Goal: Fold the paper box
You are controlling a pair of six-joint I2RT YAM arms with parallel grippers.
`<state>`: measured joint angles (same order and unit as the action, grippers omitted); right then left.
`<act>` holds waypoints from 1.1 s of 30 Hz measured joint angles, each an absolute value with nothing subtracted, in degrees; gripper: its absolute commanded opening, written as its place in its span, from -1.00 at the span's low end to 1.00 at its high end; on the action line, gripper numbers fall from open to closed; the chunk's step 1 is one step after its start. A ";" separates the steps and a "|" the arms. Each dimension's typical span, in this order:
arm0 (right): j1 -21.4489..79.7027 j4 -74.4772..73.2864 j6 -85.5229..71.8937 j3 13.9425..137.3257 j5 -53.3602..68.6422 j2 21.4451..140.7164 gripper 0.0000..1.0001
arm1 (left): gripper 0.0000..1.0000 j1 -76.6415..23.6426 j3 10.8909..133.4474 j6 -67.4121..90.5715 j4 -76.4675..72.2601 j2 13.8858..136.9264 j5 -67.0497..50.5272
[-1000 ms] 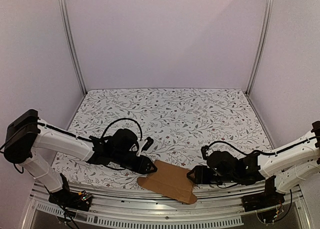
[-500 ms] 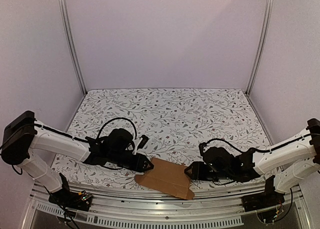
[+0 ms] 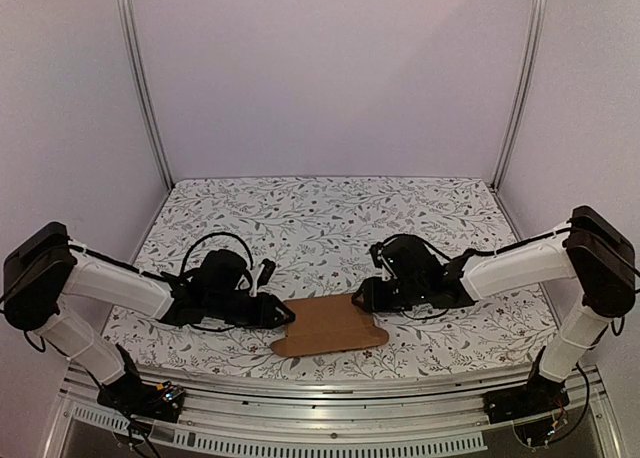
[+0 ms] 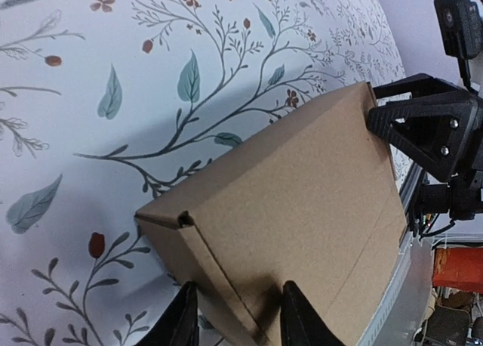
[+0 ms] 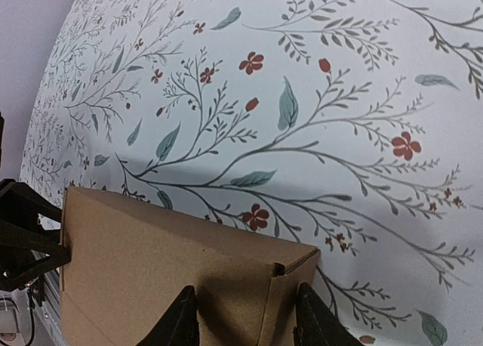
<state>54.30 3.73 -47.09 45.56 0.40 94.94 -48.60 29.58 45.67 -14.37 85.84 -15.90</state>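
The paper box (image 3: 328,326) is a brown cardboard piece, partly folded, lying low over the floral table near the front. My left gripper (image 3: 285,316) holds its left end and my right gripper (image 3: 362,300) holds its far right corner. In the left wrist view the left gripper (image 4: 240,289) has its fingers either side of a folded side flap of the box (image 4: 302,187), with the right gripper (image 4: 423,134) at the far corner. In the right wrist view the right gripper (image 5: 246,289) straddles a folded corner of the box (image 5: 151,263).
A metal rail (image 3: 320,398) runs along the table's front edge just below the box. Upright frame posts (image 3: 145,88) and pale walls close in the sides and back. The floral cloth (image 3: 330,218) stretches behind the box.
Both arms carried the box away from the front rail toward the table's middle and turned it level. The right arm swung up and to the left; the left gripper drew slightly left.
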 measured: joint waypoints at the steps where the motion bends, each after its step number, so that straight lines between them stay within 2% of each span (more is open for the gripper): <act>1: 53.30 3.68 -45.56 47.07 1.72 96.33 -0.18 | -0.27 -48.05 29.41 45.78 -14.59 85.84 -15.99; 7: 48.84 3.53 -38.06 55.09 7.92 103.74 -0.20 | -0.35 -43.62 29.04 45.93 -15.94 86.32 -17.17; 17: 45.12 -0.08 -28.91 59.20 12.67 106.13 0.09 | -0.44 -38.98 30.57 45.04 -18.15 89.25 -19.57; 24: 44.64 -6.61 -24.93 59.31 12.29 102.10 0.24 | -0.44 -38.98 30.61 45.08 -18.68 89.52 -19.99; 29: 44.56 -7.62 -24.38 57.65 13.02 97.49 0.23 | -0.45 -38.98 30.61 45.08 -18.79 89.60 -20.14; 33: 44.56 -7.07 -25.78 55.51 14.72 96.05 0.10 | -0.45 -38.98 30.72 45.08 -19.07 89.93 -20.32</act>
<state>44.56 -7.07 -25.78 55.51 14.72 96.05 -38.98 30.72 45.08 -19.07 89.93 -20.32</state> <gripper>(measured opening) 0.597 0.277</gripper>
